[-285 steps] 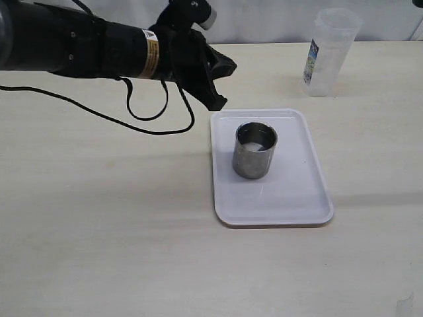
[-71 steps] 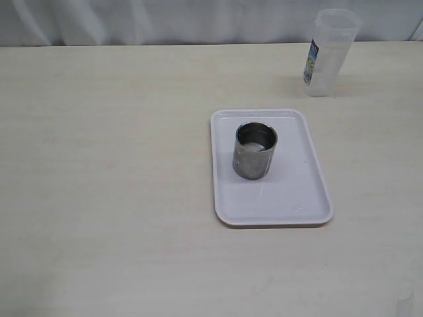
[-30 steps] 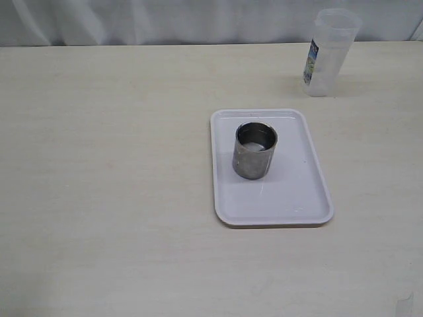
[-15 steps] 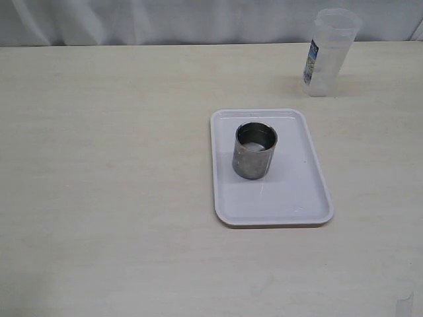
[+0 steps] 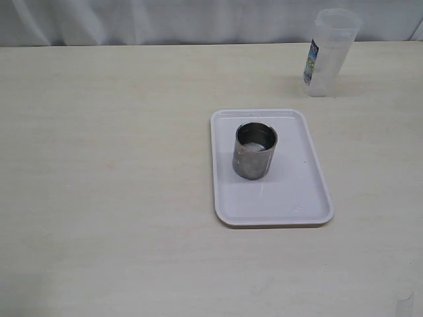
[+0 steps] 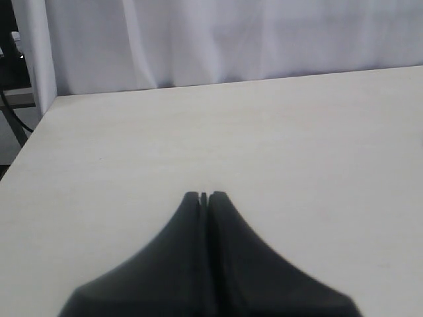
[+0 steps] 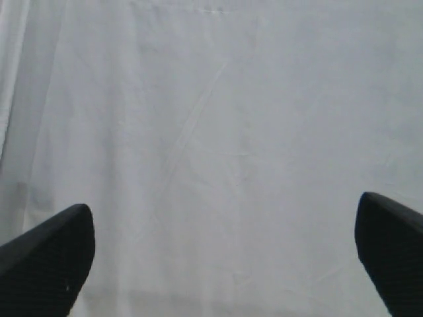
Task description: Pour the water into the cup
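Note:
The steel cup (image 5: 254, 150) stands upright on a white tray (image 5: 291, 198) in the exterior view, with a pale sheen inside that may be water. The tall translucent pitcher (image 5: 330, 53) with a blue-green label stands at the back right. Neither arm shows in the exterior view. In the left wrist view my left gripper (image 6: 205, 195) is shut and empty above bare table. In the right wrist view my right gripper (image 7: 225, 218) is open wide and empty, facing a white curtain. Neither wrist view shows the cup or pitcher.
The light wooden table (image 5: 106, 185) spreads to the left of the tray. A white curtain (image 5: 165, 20) hangs behind the table's far edge. The left wrist view shows the table's corner (image 6: 49, 105) and a dark cable beside it.
The left arm, which hung over the table beside the tray 9.5 s ago, has withdrawn from the exterior view. Over the last second nothing on the table has moved.

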Available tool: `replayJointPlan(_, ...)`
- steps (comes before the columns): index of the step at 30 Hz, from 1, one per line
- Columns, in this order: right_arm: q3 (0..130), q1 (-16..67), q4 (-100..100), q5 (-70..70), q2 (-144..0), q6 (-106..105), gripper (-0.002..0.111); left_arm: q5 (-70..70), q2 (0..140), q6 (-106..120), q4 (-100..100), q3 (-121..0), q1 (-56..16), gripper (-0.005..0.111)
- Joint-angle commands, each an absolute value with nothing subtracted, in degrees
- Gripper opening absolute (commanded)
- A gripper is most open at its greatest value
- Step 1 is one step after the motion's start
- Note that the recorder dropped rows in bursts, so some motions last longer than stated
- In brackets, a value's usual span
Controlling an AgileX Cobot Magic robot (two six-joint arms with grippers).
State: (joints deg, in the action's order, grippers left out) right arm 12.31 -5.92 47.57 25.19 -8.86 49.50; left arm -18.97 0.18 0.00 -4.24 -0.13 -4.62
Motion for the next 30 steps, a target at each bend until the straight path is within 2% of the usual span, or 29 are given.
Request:
replayJointPlan(1, 7.70, -5.89, 45.13, 39.46, -8.50, 32.43, 0.110, -18.48, 0.00, 0.00, -3.97, 0.00, -4.34, 0.000)
replayJointPlan(9, 0.00, -5.89, 27.39, 47.81, -8.50, 22.75, 0.110, -18.48, 0.00, 0.00, -3.97, 0.00, -4.34, 0.000)
replayJointPlan(15, 0.00, -5.89, 27.22, 42.72, -7.78, 20.90, 0.110, -18.48, 0.00, 0.00, -3.97, 0.00, -4.34, 0.000)
replayJointPlan(22, 0.00, -5.89, 23.56, 29.70, -1.42, 18.65, 0.110, -18.48, 0.00, 0.00, -3.97, 0.00, -4.34, 0.000)
replayJointPlan(30, 0.00, -4.95, 18.24, 25.39, 0.00, 8.96, 0.110, -18.59, 0.00, 0.00, -3.97, 0.00, -4.34, 0.000)
